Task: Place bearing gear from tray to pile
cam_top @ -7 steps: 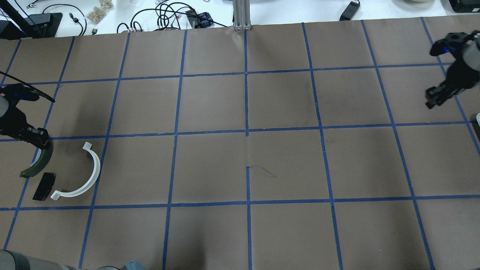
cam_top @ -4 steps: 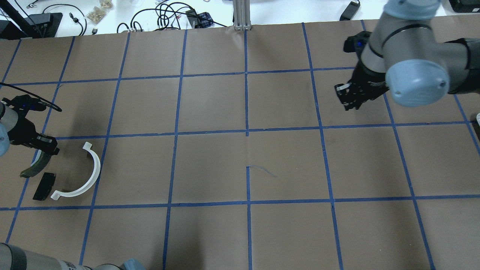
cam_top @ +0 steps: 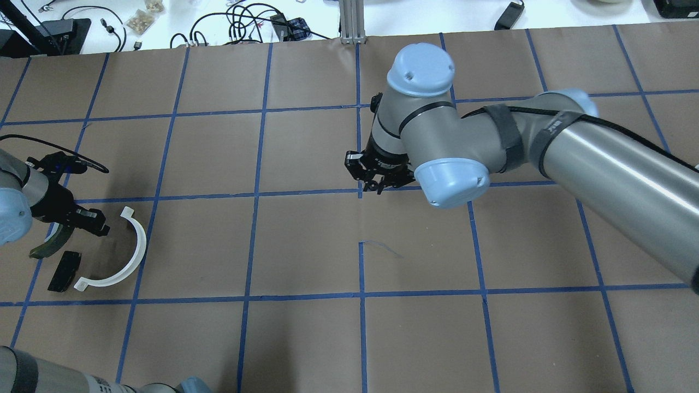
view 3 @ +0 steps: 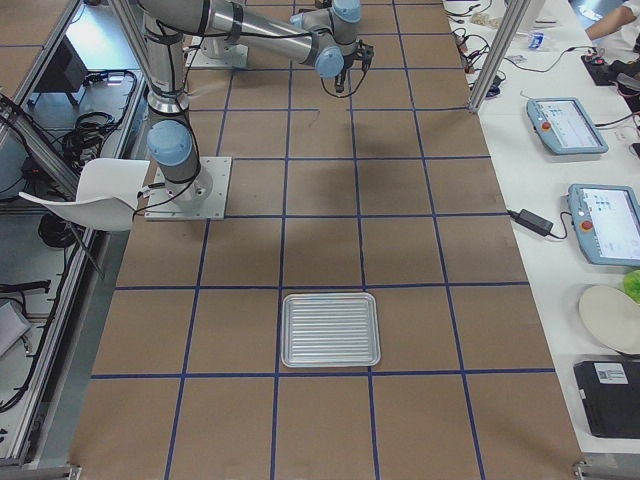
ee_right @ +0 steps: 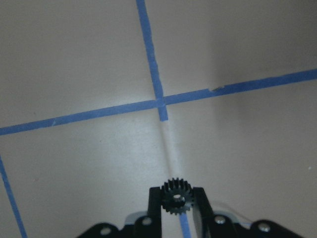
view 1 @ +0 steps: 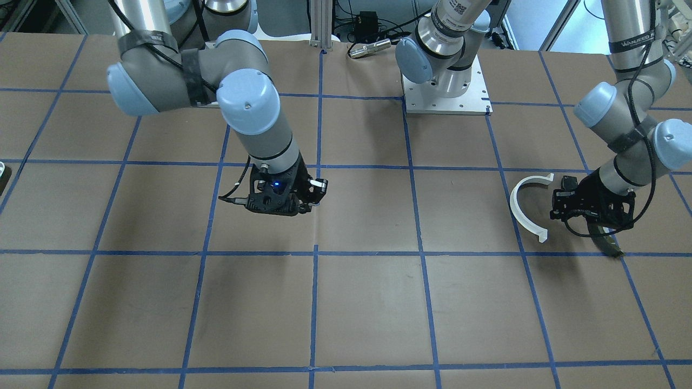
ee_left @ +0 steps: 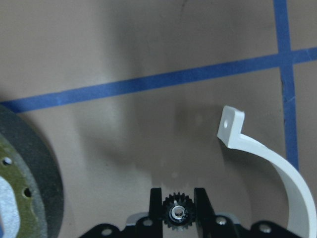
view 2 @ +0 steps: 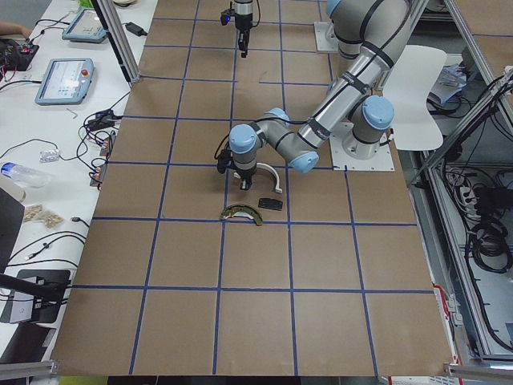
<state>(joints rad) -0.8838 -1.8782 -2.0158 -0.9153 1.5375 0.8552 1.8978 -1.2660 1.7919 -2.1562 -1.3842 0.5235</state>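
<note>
Bearing gear clamped in left gripper is held beside white half-ring for drop-off; second gear is clamped in right gripper mid-table.

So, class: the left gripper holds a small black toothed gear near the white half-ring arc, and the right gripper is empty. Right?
No: the right gripper is not empty; it also grips a small black toothed gear, as the right wrist-mounted view shows. The rest stands.
</note>
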